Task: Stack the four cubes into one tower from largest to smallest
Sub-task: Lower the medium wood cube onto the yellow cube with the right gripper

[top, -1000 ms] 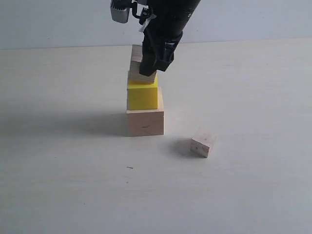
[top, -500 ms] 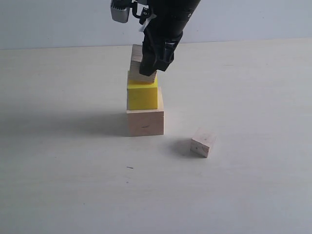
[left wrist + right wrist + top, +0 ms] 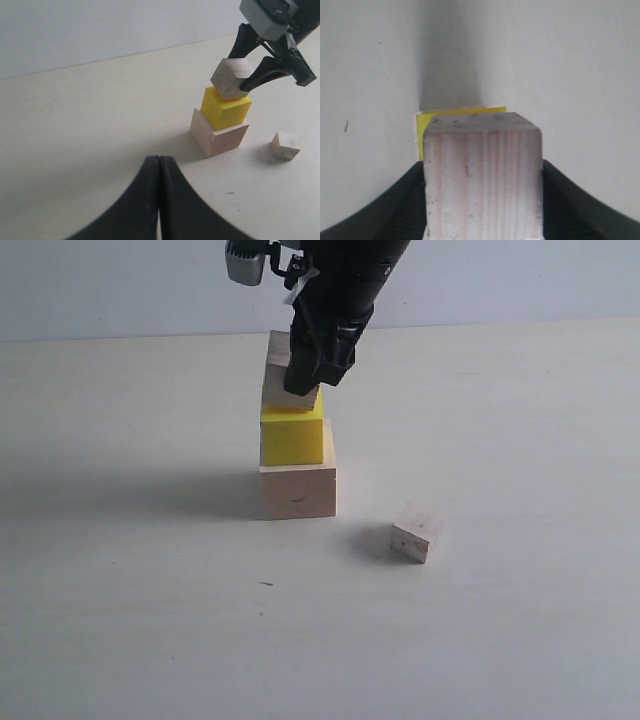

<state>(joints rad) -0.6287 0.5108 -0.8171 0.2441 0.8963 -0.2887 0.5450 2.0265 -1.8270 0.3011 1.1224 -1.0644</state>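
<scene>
The large pale wood cube (image 3: 298, 490) sits on the table with the yellow cube (image 3: 292, 438) on top of it. My right gripper (image 3: 303, 368) is shut on the small wood cube (image 3: 281, 380), holding it tilted right at the yellow cube's top; I cannot tell if they touch. From the right wrist, that cube (image 3: 482, 175) fills the space between the fingers (image 3: 405, 200), with a yellow edge (image 3: 426, 125) behind it. The smallest wood cube (image 3: 416, 532) lies alone on the table, to the right of the stack. My left gripper (image 3: 159, 162) is shut and empty, well away from the stack (image 3: 220, 135).
The pale tabletop (image 3: 140, 590) runs back to a light wall (image 3: 120, 285). The stack's shadow (image 3: 130, 490) falls to its left. A small dark speck (image 3: 266, 584) marks the table in front of the stack.
The right gripper and the small wood cube have hardly moved over the yellow cube. Everything else is unmoved.
</scene>
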